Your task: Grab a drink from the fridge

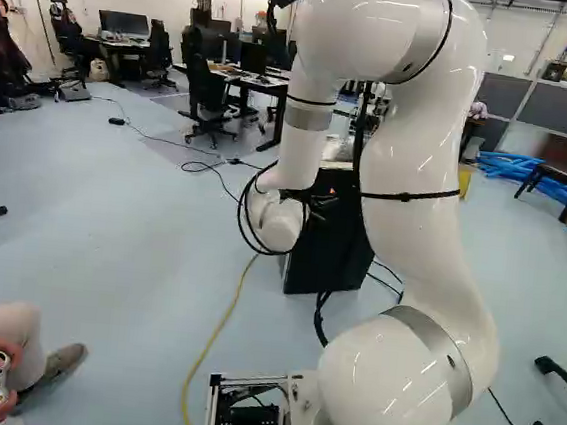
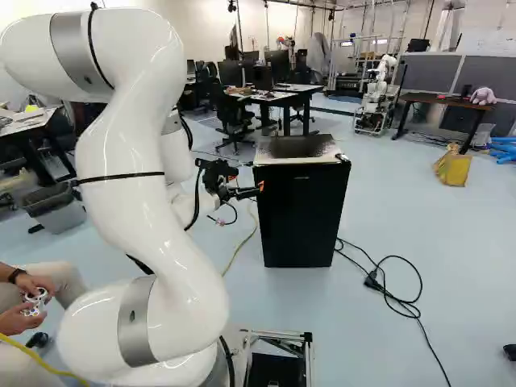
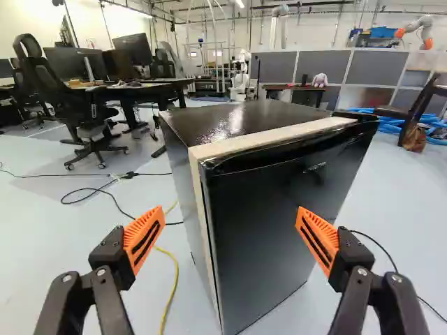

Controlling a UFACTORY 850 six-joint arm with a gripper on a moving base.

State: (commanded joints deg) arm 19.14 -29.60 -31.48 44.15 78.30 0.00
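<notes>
Jaws stand wide apart, orange pads [image 3: 145,241] facing each other, with nothing gripped. Black fridge [image 3: 272,230] stands upright ahead of the jaws, door closed. Yellow cable [image 3: 167,296] lies on the floor beside the fridge, ahead of the jaws.

two base views look ahead past the arm, sharing the fridge [image 2: 300,211]; wrist faces it closer.
</notes>
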